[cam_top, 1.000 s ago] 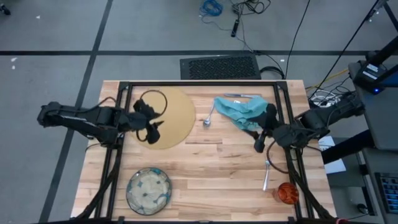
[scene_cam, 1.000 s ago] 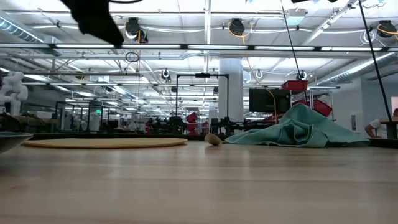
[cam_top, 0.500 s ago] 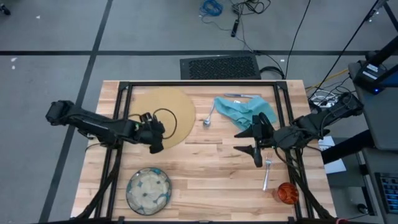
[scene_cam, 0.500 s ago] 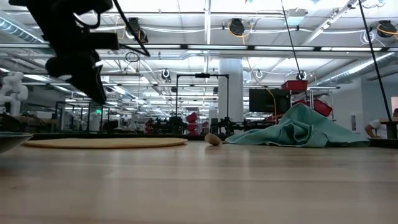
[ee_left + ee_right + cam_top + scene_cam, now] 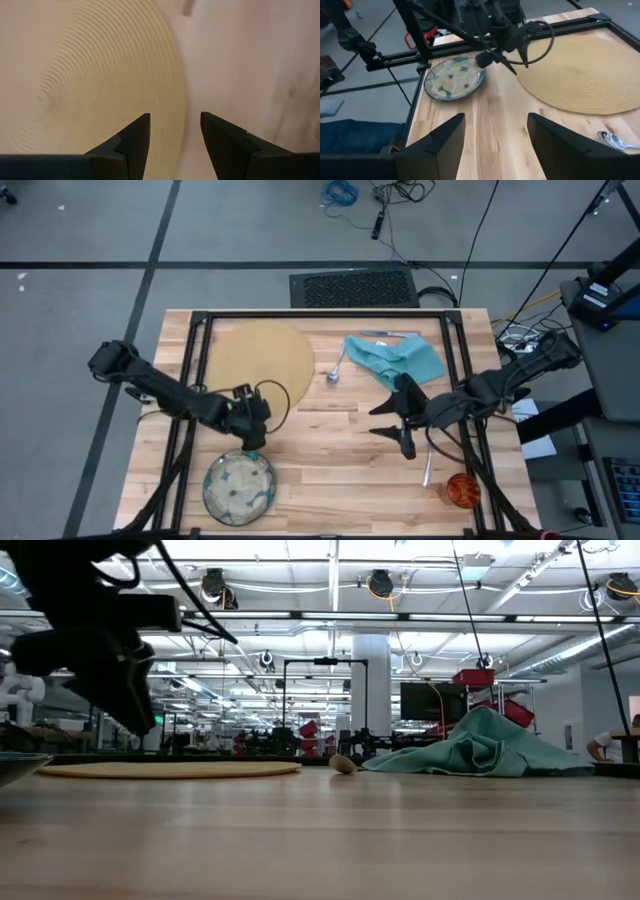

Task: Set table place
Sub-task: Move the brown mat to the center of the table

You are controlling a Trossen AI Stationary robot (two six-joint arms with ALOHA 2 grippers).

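From above, we're hanging the left gripper (image 5: pixel 251 436) over the table (image 5: pixel 330 480), fingers apart & empty, betw. placemat (image 5: pixel 255 358) and plate (image 5: pixel 240 486). Right gripper (image 5: pixel 392 426) is waiting open near the napkin (image 5: pixel 395 358). L wrist cam: we're looking at the mat's edge. Probably next: dropping onto the plate rim, then carrying it to the mat.

Black floor grate (image 5: pixel 353 286) behind the table, blue cable coil (image 5: pixel 340 192), grey floor w/ dark lines.
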